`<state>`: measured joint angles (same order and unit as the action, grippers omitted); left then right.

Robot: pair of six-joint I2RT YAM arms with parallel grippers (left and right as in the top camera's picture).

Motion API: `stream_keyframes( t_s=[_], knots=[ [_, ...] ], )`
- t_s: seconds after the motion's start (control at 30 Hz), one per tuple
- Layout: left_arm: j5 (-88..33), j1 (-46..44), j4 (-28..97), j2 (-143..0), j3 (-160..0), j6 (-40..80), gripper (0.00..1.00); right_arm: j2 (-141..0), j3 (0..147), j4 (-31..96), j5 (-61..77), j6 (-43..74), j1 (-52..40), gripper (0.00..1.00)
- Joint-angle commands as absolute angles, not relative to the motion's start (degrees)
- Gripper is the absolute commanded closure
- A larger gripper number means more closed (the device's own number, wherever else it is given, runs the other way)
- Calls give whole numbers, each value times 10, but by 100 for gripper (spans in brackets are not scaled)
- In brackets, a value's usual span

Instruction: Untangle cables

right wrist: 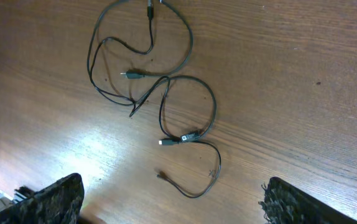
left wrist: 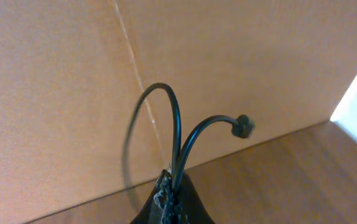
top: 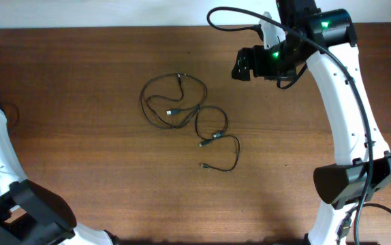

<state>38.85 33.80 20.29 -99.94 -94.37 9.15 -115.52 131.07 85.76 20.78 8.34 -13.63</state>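
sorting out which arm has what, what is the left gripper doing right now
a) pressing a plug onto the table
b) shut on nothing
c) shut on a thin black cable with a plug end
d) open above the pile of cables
c: in the left wrist view the left gripper is shut and a thin black cable loops up out of its grip, its plug end in the air before a cardboard wall.

Cables [top: 215,135] mid-table [top: 80,170], looped together
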Motion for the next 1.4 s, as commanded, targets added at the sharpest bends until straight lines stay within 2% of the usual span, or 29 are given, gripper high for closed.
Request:
stream_keyframes(
  t_s=[0.0, 0.1, 0.13, 0.17, 0.2, 0.27, 0.3, 0.6, 0.7, 0.8, 0.97, 1.13, 1.37],
  knots=[
    [409, 338, 237, -1023, -946, 60, 100, -1158, 1318, 868, 203, 77, -134, 6],
    [371, 339, 290, -1051, -946, 59, 100, -1158, 1318, 871, 203, 77, -134, 6],
    [366, 340, 317, -1063, -946, 60, 97, -1158, 1318, 871, 203, 77, -134, 6],
    [366, 343, 344, -1073, -946, 63, 86, -1158, 1318, 871, 203, 77, -134, 6],
    [366, 345, 368, -1082, -946, 81, 67, -1158, 1318, 872, 203, 77, -134, 7],
    [361, 351, 407, -1093, -946, 122, 19, -1158, 1318, 873, 203, 77, -134, 6],
    [359, 355, 427, -1096, -946, 143, 1, -1158, 1318, 872, 203, 77, -134, 6],
    [355, 362, 463, -1095, -946, 172, 1, -1158, 1318, 875, 203, 64, -134, 6],
    [332, 364, 514, -1094, -946, 190, 1, -1158, 1318, 875, 203, 64, -134, 6],
    [179, 377, 516, -1094, -946, 185, 1, -1158, 1318, 875, 202, 62, -134, 6],
    [-67, 394, 465, -1077, -946, 75, 1, -1158, 1318, 877, 200, 62, -134, 7],
    [-97, 380, 426, -988, -947, 42, 1, -1158, 1318, 876, 194, 62, -134, 6],
    [-124, 295, 415, -809, -947, 42, 0, -1158, 1318, 876, 185, 62, -134, 6]
  ],
)
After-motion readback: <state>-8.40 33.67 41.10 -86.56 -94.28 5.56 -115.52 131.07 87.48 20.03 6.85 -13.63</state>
